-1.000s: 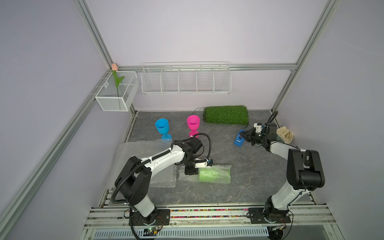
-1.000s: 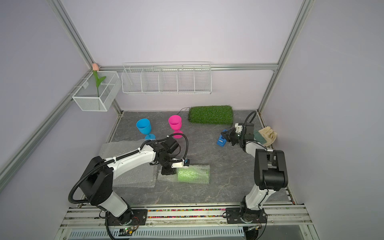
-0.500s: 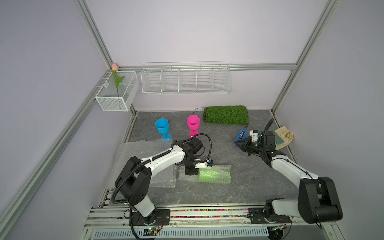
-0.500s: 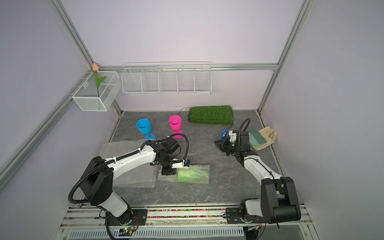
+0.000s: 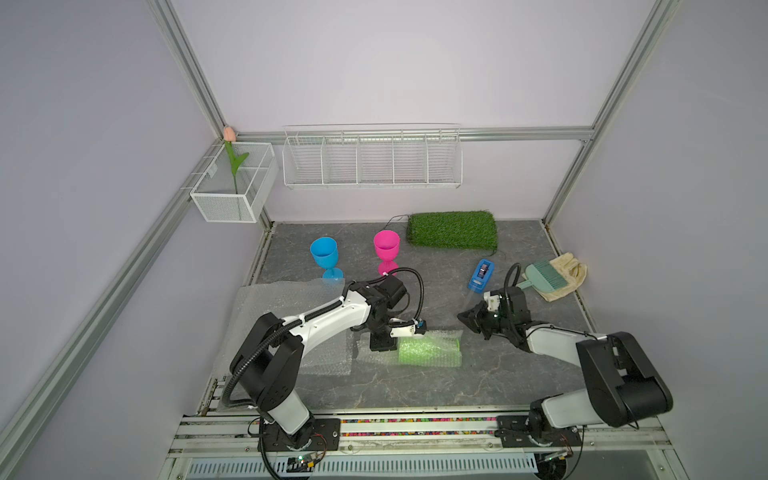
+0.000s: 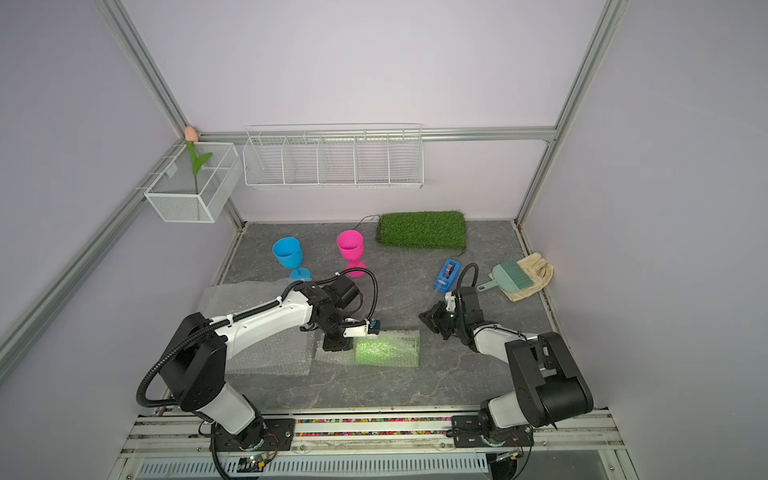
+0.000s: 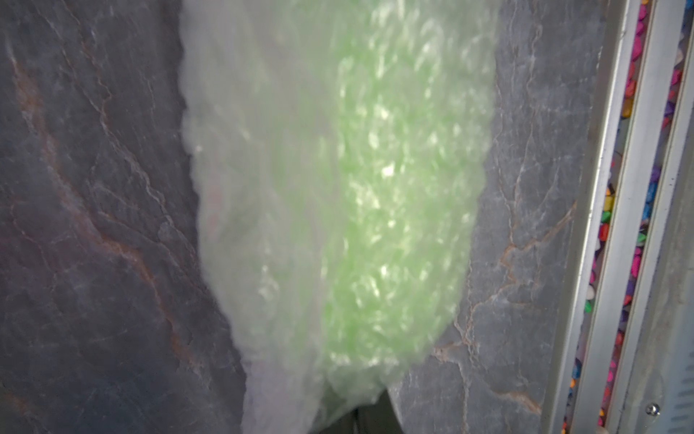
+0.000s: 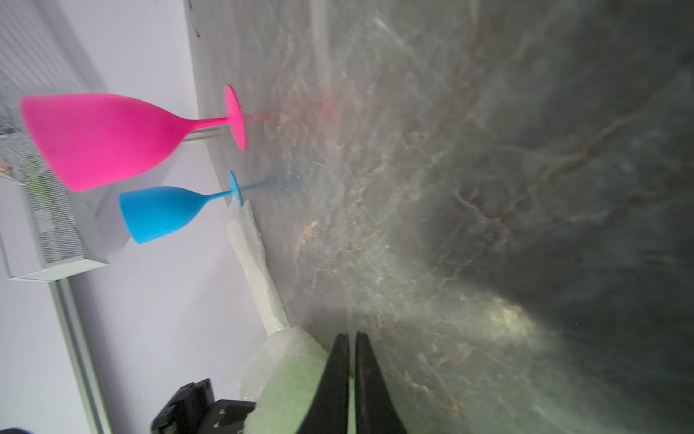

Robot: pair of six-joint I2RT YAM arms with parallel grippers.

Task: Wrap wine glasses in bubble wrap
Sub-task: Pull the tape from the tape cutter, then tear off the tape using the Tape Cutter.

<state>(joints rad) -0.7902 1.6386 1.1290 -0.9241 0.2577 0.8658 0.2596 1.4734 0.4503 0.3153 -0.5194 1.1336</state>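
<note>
Wrapping step: green goblet (image 5: 428, 352) lies rolled in bubble wrap (image 7: 263, 188); left gripper (image 5: 382, 344) clamps the wrap's end, right gripper (image 8: 351, 337), nearly closed near the goblet, probably fastens the seam next.

No text, label, brand, number or sign can be read in any of the views.
</note>
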